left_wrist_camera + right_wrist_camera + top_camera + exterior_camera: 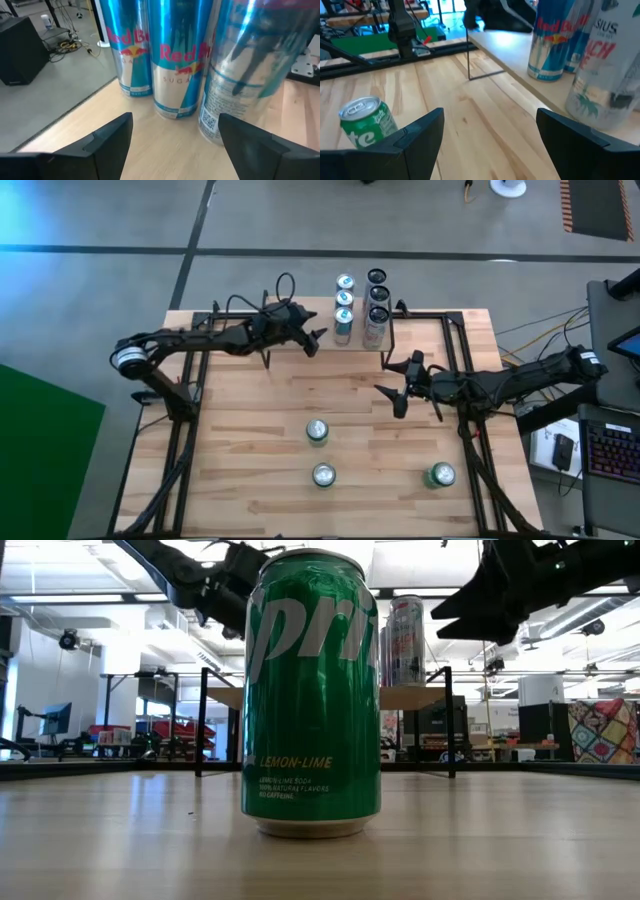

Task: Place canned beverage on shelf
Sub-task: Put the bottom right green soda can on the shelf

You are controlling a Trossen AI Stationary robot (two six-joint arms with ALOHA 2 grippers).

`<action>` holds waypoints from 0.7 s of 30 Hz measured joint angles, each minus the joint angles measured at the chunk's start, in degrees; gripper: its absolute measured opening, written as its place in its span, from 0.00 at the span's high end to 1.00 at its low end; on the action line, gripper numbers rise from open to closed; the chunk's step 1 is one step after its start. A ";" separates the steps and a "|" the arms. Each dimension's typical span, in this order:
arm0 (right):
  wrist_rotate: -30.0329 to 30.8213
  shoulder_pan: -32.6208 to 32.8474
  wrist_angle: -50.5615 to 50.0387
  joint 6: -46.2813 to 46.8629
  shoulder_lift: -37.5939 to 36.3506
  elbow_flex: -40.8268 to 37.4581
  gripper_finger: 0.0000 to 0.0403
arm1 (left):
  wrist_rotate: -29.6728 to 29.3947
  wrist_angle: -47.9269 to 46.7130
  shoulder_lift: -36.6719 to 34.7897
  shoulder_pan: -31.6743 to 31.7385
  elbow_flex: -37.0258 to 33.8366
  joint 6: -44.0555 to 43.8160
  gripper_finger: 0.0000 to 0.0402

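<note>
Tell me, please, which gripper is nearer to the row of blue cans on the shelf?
Left. The left gripper hovers open just beside the blue cans on the shelf; the right gripper hangs open farther off.

Wooden tabletop [250,450] on a grey floor [90,290]. Green mat [40,450] on the floor at one side; keyboard [610,455] and cables [545,330] at the other.

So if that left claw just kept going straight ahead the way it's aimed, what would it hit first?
Probably the blue Red Bull cans standing on the shelf. The left gripper is open and points right at them in its wrist view, most likely the middle one, though depth is hard to judge.
</note>
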 joint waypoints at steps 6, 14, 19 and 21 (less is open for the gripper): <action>-0.12 0.19 -5.54 3.02 -2.39 0.28 0.24 | 0.01 4.51 -5.16 -1.41 -6.94 -0.30 0.30; -0.54 2.78 -8.72 7.15 -2.98 0.11 0.24 | 0.01 21.96 -12.91 -8.53 -21.17 0.15 0.30; -0.44 5.46 -8.41 11.53 0.44 0.43 0.24 | -0.01 22.86 -16.08 -14.35 -22.88 2.64 0.30; -0.12 7.08 -7.03 13.06 2.26 0.77 0.24 | -0.03 22.95 -16.61 -16.45 -22.95 3.34 0.30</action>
